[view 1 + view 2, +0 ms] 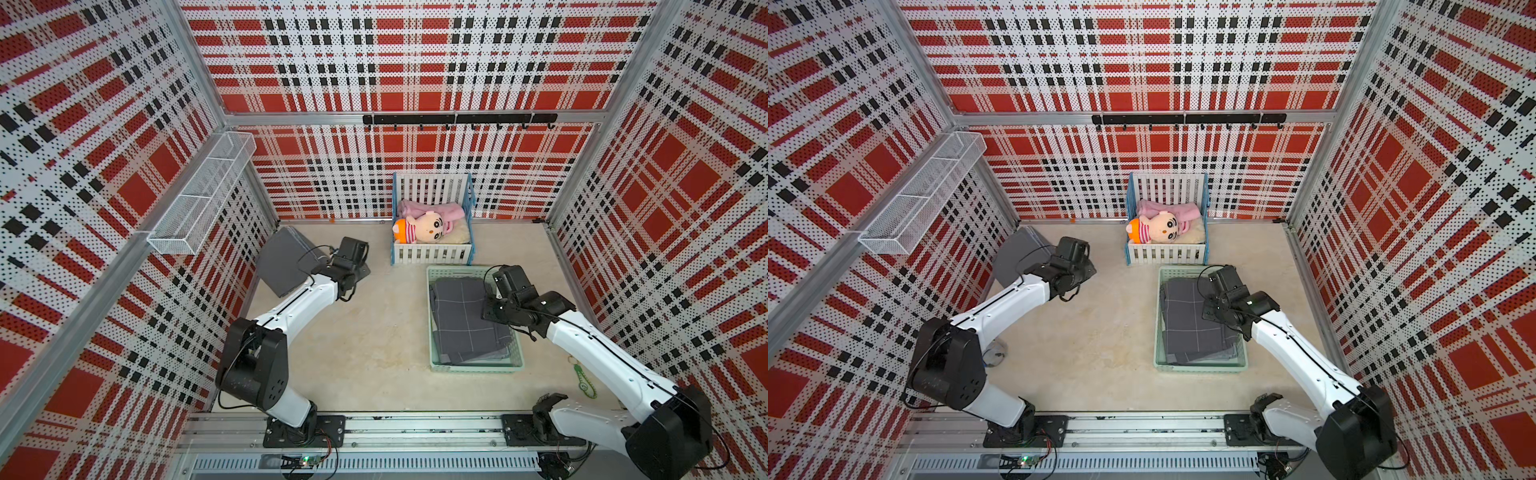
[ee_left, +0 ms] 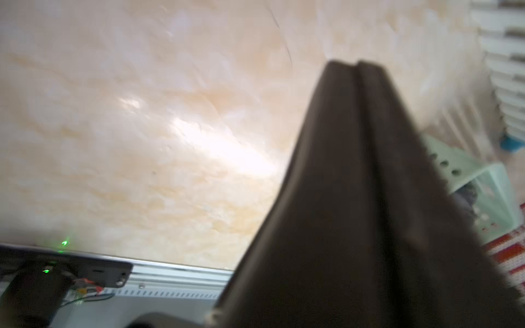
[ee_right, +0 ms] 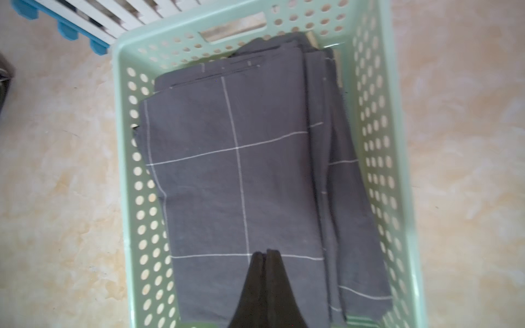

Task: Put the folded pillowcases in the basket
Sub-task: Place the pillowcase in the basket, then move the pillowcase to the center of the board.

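The pale mint-green basket (image 1: 430, 316) (image 1: 1159, 320) stands on the floor at the right, in front of the crib. The folded pillowcase (image 1: 465, 320) (image 1: 1187, 324), dark grey with thin white grid lines, lies flat inside it. The right wrist view looks down on the pillowcase (image 3: 241, 170), which fills the basket (image 3: 125, 170). My right gripper (image 3: 265, 251) (image 1: 492, 309) hovers over the basket's right side, shut and holding nothing. My left gripper (image 2: 356, 64) (image 1: 362, 272) is at the left over bare floor, also shut and empty, far from the basket (image 2: 466, 167).
A white slatted crib (image 1: 432, 253) with a doll and pink blanket stands behind the basket. A dark grey folded cloth lies by the left wall, under a wire-mesh shelf (image 1: 203, 191). A green tag (image 1: 584, 382) lies near the right arm. A hook rail (image 1: 457, 119) hangs on the back wall.
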You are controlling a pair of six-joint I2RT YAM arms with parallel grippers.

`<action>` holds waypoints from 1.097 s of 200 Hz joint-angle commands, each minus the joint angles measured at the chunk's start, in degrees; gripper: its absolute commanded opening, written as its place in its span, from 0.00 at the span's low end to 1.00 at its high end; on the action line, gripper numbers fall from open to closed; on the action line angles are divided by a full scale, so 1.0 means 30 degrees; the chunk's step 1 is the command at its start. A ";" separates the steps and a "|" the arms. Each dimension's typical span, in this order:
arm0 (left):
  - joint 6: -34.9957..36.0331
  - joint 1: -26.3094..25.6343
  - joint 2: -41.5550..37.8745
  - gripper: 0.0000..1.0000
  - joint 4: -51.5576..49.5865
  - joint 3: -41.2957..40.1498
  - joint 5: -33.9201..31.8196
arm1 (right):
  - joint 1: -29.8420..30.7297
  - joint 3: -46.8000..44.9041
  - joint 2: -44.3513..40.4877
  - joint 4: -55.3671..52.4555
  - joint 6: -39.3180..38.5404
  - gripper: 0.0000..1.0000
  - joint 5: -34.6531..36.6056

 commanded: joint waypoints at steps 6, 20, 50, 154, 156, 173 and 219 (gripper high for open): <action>0.2136 0.2316 0.1318 0.00 -0.0149 0.1353 -0.1200 | 0.0340 0.0554 0.0917 0.2051 0.0087 0.00 -0.1205; 0.2441 0.3398 0.2779 0.00 -0.0100 0.2387 -0.1102 | 0.0344 0.0703 0.1300 0.2411 0.0089 0.00 -0.1601; 0.2112 0.4970 0.6421 0.00 -0.0125 0.5250 -0.0536 | 0.0397 0.0710 0.1821 0.2928 -0.0006 0.00 -0.2059; -0.0070 0.7150 1.3292 0.02 -0.1793 0.9476 0.2310 | 0.0415 0.0974 0.2500 0.3177 -0.0445 0.00 -0.2734; -0.0071 0.7156 1.3325 0.02 -0.1800 0.9423 0.2438 | 0.0402 0.1003 0.2531 0.3181 -0.0447 0.00 -0.2741; 0.0002 0.6920 1.3319 0.01 -0.1753 0.8686 0.3603 | 0.0413 0.1200 0.2713 0.3205 -0.0422 0.00 -0.2787; -0.0684 0.3860 1.1086 0.00 0.0160 0.4845 0.6965 | 0.0389 0.2052 0.2965 0.3218 -0.0477 0.00 -0.2803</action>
